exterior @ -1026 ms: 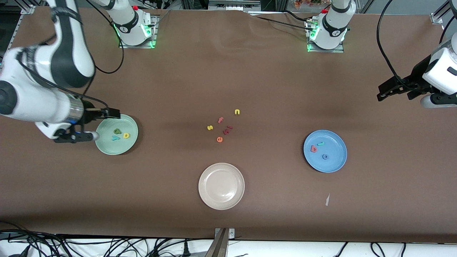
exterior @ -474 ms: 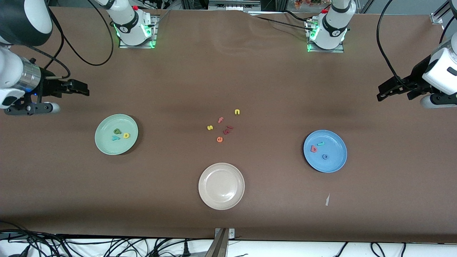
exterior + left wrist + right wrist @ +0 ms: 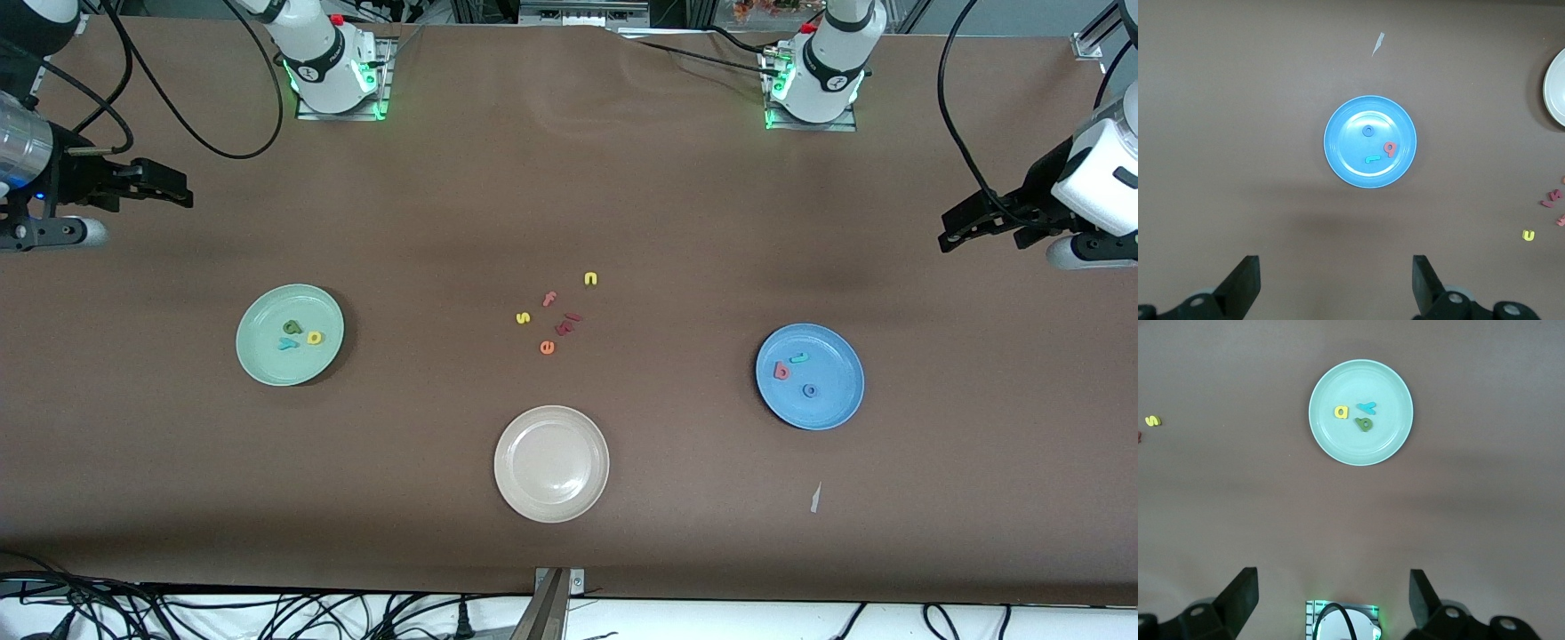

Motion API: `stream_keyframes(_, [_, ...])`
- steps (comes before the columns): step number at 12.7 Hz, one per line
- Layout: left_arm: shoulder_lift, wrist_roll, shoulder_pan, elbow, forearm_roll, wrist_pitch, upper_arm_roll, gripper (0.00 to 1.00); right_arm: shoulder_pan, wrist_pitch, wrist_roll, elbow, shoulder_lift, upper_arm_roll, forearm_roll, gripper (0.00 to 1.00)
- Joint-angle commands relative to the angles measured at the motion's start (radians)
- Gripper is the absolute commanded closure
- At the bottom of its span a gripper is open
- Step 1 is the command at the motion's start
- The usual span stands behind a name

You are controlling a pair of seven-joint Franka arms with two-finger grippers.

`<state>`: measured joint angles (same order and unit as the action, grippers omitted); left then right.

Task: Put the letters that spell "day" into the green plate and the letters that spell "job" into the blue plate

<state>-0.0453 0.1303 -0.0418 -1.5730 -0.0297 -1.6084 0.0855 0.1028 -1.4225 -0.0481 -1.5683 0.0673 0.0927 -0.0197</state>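
The green plate [image 3: 258,356] lies toward the right arm's end of the table and holds a dark green letter, a yellow "a" [image 3: 314,337] and a teal "y" [image 3: 286,344]. The blue plate [image 3: 840,404], toward the left arm's end, holds a coral "b" [image 3: 781,371], a teal "j" [image 3: 799,358] and a blue "o" [image 3: 809,390]. My right gripper [image 3: 173,194] hangs open and empty over bare table at its end, apart from the green plate [image 3: 1331,447]. My left gripper [image 3: 956,233] waits open and empty at the other end, with the blue plate [image 3: 1338,153] in its wrist view.
A beige plate [image 3: 516,498] lies nearest the front camera, mid-table. Loose letters cluster in the middle: yellow "n" [image 3: 590,279], reddish "f" [image 3: 549,299], yellow "s" [image 3: 523,317], dark red pieces [image 3: 567,322], orange "e" [image 3: 547,348]. A paper scrap [image 3: 815,498] lies near the blue plate.
The right gripper has pulled up and away from the green plate's edge toward the right arm's end of the table. The left arm and all letters have stayed put.
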Motion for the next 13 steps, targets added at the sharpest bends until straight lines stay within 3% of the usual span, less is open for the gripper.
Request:
stream_keyframes(1, [-0.007, -0.006, -0.003, 0.021, -0.029, 0.007, 0.0, 0.0, -0.012, 0.007, 0.001, 0.01, 0.0, -0.011, 0.014, 0.0])
stream_keyframes(13, [-0.007, -0.006, -0.004, 0.021, -0.027, 0.007, 0.0, 0.0, -0.012, -0.115, 0.005, 0.01, 0.006, -0.011, 0.038, 0.0])
